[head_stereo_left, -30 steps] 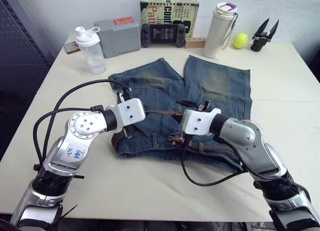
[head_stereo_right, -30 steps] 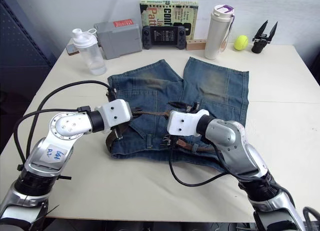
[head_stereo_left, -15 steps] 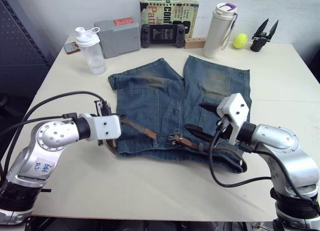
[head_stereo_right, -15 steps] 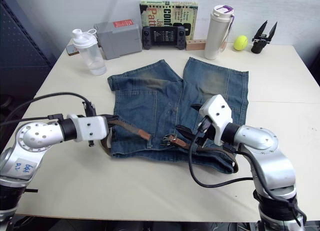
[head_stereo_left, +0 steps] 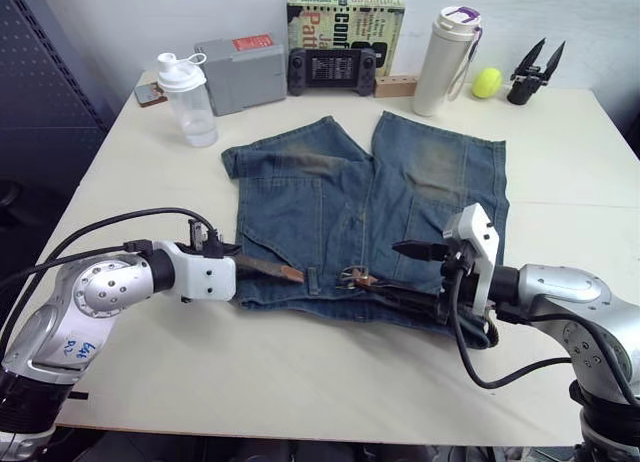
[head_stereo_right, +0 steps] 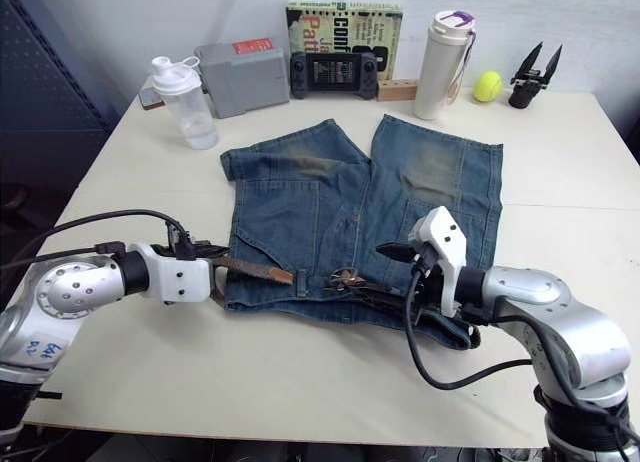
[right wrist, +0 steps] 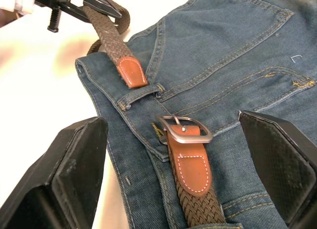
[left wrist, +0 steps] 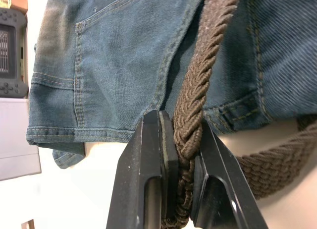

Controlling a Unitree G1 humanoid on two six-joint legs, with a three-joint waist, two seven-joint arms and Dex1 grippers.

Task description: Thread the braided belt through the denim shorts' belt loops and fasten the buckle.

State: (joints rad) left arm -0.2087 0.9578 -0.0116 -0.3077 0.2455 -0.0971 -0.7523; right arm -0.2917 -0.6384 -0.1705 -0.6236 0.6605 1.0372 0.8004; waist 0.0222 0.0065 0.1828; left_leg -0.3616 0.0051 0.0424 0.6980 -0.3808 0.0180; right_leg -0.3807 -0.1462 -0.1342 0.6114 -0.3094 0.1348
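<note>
Brown braided belt (right wrist: 111,40) with tan leather ends lies along the waistband of the faded blue denim shorts (head_stereo_left: 370,197), which are spread flat on the cream desk (head_stereo_left: 300,382). The left gripper (left wrist: 181,154) has its black fingers clamped on the braid just off the shorts' left edge, so the tapered tan tip (right wrist: 131,72) rests near a denim belt loop (right wrist: 141,92). The silver-grey metal buckle (right wrist: 184,129) lies just beside it at the centre, unfastened. The right gripper (right wrist: 183,174) hovers over the buckle with its fingers spread wide, holding nothing. A pull from the left could drag the tip away from the buckle or bunch the waistband, since nothing pins the denim. How many loops the belt already passes through is hard to make out beneath the right arm.
</note>
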